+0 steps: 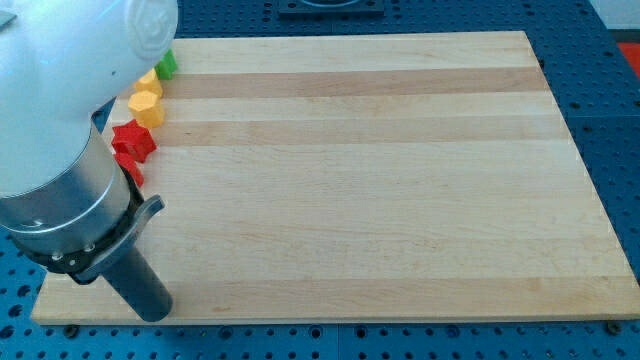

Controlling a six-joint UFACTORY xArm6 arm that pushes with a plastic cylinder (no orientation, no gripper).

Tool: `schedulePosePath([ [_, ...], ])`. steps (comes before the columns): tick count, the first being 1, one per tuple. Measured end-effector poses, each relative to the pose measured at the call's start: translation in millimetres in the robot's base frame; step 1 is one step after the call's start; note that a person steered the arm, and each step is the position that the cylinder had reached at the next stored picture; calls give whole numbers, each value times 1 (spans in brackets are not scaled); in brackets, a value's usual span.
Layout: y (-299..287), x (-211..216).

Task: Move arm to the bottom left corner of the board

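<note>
My tip [152,312] is at the end of the dark rod, resting on the wooden board [380,180] close to its corner at the view's bottom left. Along the board's left edge, above the tip, sit a red star-shaped block [134,141], a second red block [133,172] partly hidden by the arm, a yellow hexagonal block [146,107], another yellow block [151,80] and a green block [166,64]. The tip touches none of them. The arm's white and grey body [60,130] covers the view's left side and may hide more blocks.
The board lies on a blue perforated table [610,100] that shows on the view's right and along the bottom. A dark fixture [330,5] sits at the view's top edge.
</note>
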State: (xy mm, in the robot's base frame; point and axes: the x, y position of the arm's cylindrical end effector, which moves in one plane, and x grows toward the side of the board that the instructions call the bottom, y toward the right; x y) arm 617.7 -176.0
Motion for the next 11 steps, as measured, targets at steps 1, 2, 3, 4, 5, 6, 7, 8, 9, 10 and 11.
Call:
schedulePosePath([
  [1, 0, -3],
  [2, 0, -19],
  [3, 1, -26],
  [4, 9, -37],
  [5, 22, -37],
  [6, 12, -2],
  [7, -4, 0],
  [8, -76, 0],
  [9, -128, -5],
  [10, -127, -20],
  [11, -120, -36],
])
